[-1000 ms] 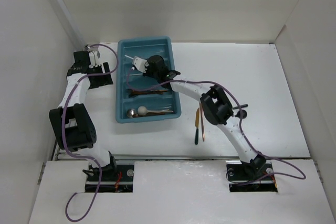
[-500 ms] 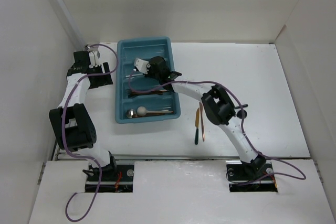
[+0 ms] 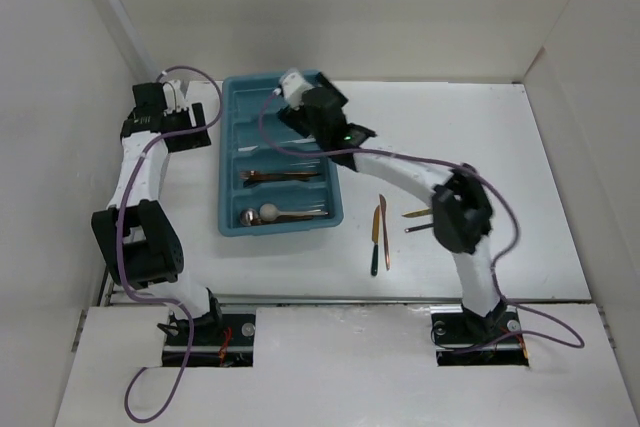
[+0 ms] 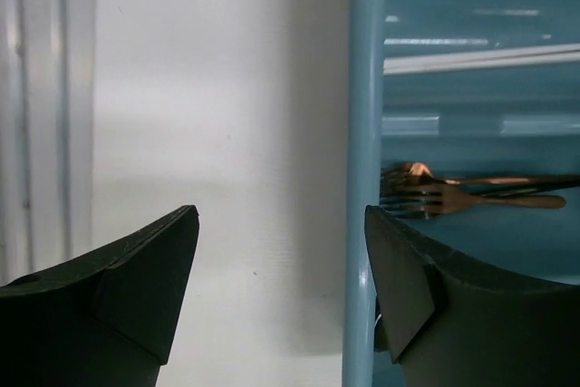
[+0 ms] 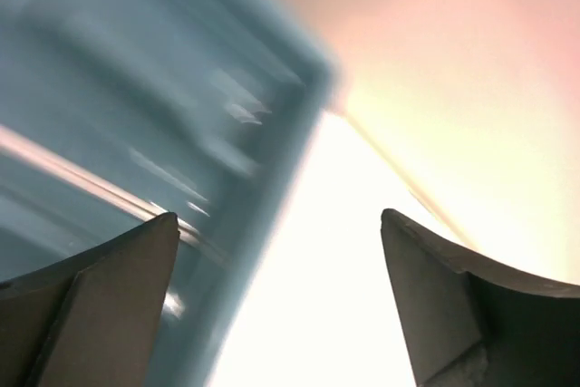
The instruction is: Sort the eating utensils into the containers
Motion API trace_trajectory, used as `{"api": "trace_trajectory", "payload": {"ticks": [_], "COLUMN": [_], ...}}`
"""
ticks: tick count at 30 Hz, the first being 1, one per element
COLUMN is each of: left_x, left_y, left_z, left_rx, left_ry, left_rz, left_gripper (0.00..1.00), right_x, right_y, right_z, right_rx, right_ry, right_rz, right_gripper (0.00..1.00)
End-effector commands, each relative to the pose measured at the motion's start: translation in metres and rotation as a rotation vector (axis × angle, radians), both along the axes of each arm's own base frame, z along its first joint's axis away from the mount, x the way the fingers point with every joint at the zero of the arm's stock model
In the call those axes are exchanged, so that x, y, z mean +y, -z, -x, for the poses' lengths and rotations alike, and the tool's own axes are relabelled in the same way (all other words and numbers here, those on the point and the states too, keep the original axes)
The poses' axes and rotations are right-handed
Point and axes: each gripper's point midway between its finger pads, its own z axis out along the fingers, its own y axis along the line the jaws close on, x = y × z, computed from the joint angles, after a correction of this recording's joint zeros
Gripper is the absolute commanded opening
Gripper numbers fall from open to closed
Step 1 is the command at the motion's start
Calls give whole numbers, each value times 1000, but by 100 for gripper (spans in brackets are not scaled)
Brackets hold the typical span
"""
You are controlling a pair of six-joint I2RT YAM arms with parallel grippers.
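Note:
The teal tray (image 3: 228,162) holds copper forks (image 3: 285,176) in one compartment and spoons (image 3: 280,213) in the nearest one. More utensils lie on the table to its right: a copper knife (image 3: 379,227), a dark one (image 3: 376,259), a gold one (image 3: 418,213) and a black one (image 3: 420,228). My right gripper (image 3: 283,105) hovers over the tray's far end, open and empty (image 5: 281,233); its view is blurred, showing tray (image 5: 136,88) and a pale stick (image 5: 72,174). My left gripper (image 3: 190,127) stands open at the tray's left rim (image 4: 365,133), nothing held (image 4: 281,215). Forks (image 4: 453,195) and white sticks (image 4: 480,59) show beyond the rim.
White walls close in on the left, far and right sides. The left arm stands between the left wall and the tray. The right arm's elbow (image 3: 458,217) hangs just right of the loose utensils on the table.
The right gripper has gone from shut to wide open and moved from the tray's middle to its far end. Its elbow swung right, uncovering the gold and black utensils.

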Motion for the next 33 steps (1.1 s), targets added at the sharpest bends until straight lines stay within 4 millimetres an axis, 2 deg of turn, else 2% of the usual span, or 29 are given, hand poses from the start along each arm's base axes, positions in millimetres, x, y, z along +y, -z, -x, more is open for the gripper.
{"api": "trace_trajectory", "payload": {"ticks": [1,2,3,4,5,6,8,9,10,12,13,14,16,17,18,19,20,22,23,24,25,26,27,29,31,33], "left_x": [-4,-8,-18,-25,-33,-53,-74,-85,-114,-141,-171,-182,-207,-211,-209,-206,-201,-182,-173,-154,-142,-133,-110,-87,-67,-61], "left_y": [-56,-59,-76,-85,-89,-100,-104,-114,-114,-114,-106,-104,-80,-77,-68,-67,-59,-53,-56,-46,-44,-40,-33,-25,-13,-3], "left_z": [-16,-20,-25,-28,-29,-32,-33,-31,-25,-15,-1,5,25,32,35,39,48,53,55,57,56,59,63,69,79,86], "left_rx": [-134,-135,-167,-189,-197,-225,-236,-263,-256,-252,-224,-215,-148,-139,-118,-112,-94,-71,-86,-54,-48,-35,-25,-15,2,25], "left_ry": [68,85,105,121,147,192,236,267,339,420,499,531,602,609,611,598,593,526,492,434,362,319,241,153,74,60], "left_rz": [-76,-82,-96,-99,-104,-104,-107,-127,-131,-169,-160,-171,-152,-145,-147,-147,-155,-150,-141,-132,-122,-107,-109,-109,-94,-82], "left_gripper": [71,71,71,70,70,70,70,70,70,70,70,70,70,70,70,70,70,70,70,70,70,70,70,70,70,70], "right_x": [-93,-126,-143,-176,-195,-216,-250,-264,-272,-296,-299,-300,-295,-292,-286,-285,-280,-266,-266,-259,-253,-242,-234,-218,-216,-213], "right_y": [-151,-144,-136,-90,-79,-84,-50,-15,-3,35,45,54,74,81,86,97,95,101,110,112,117,126,128,131,137,140], "right_z": [30,53,61,64,71,83,92,110,117,143,151,158,174,178,187,196,203,222,237,246,252,267,271,280,281,281], "right_rx": [-176,-143,-99,6,57,86,223,333,382,485,512,540,616,646,694,737,751,773,799,815,830,879,898,923,917,924], "right_ry": [287,312,338,381,403,421,494,571,629,767,801,835,844,840,816,820,797,763,766,761,753,724,700,645,635,620], "right_rz": [-482,-505,-604,-580,-627,-699,-800,-752,-767,-688,-674,-687,-704,-708,-712,-695,-695,-626,-576,-582,-573,-549,-553,-526,-455,-425], "right_gripper": [100,100,100,100,100,100,100,100,100,100,100,100,98,96,94,87,85,80,75,73,70,65,63,59,55,54]}}
